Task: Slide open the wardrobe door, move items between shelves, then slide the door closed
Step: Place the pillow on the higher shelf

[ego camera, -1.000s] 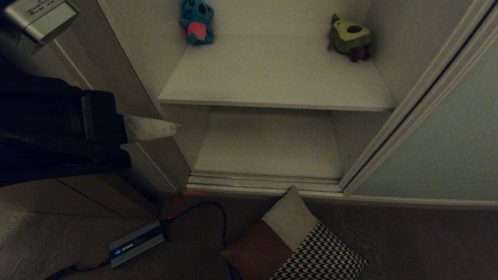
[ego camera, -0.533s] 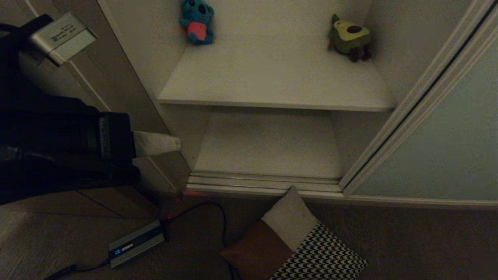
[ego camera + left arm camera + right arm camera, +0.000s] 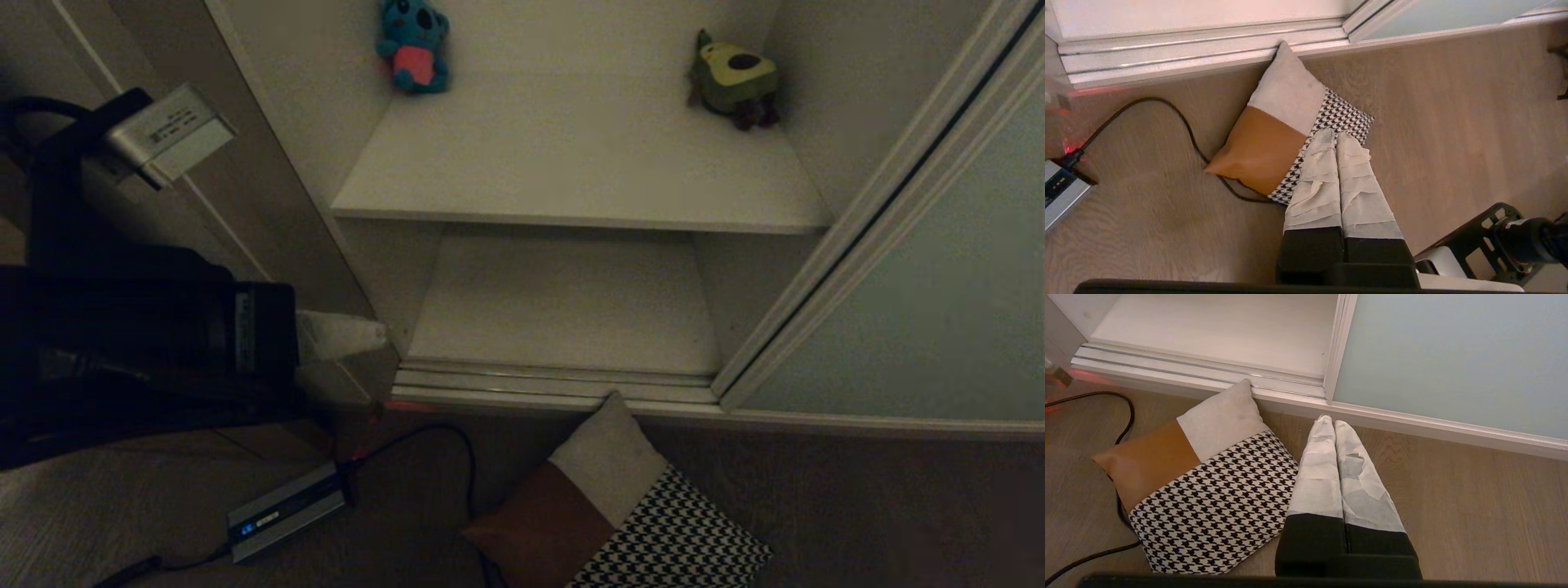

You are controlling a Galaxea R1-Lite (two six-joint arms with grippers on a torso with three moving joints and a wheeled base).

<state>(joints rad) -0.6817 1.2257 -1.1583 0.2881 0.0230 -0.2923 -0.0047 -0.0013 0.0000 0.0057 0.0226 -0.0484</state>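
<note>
The sliding wardrobe door (image 3: pixel 939 310) stands slid to the right, so the shelves are exposed: an upper shelf (image 3: pixel 571 163) and a lower shelf (image 3: pixel 563 302). The cushion (image 3: pixel 620 514) lies on the floor just before the track, one beige corner touching it. My left gripper (image 3: pixel 380 333) hangs shut and empty to the left of the opening. In its wrist view the left gripper (image 3: pixel 1335 134) lines up over the cushion (image 3: pixel 1274 134), well above it. My right gripper (image 3: pixel 1329 418) is shut and empty, well above the floor, pointing at the door's base.
A blue plush toy (image 3: pixel 415 45) and an avocado plush toy (image 3: pixel 735 77) sit at the back of the upper shelf. A silver box (image 3: pixel 286 510) with a black cable lies on the floor at the left. Brown panelling (image 3: pixel 269 204) stands to the left of the opening.
My left arm has come down and a little to the right in the head view, staying shut. The cushion, door and toys have not moved.
</note>
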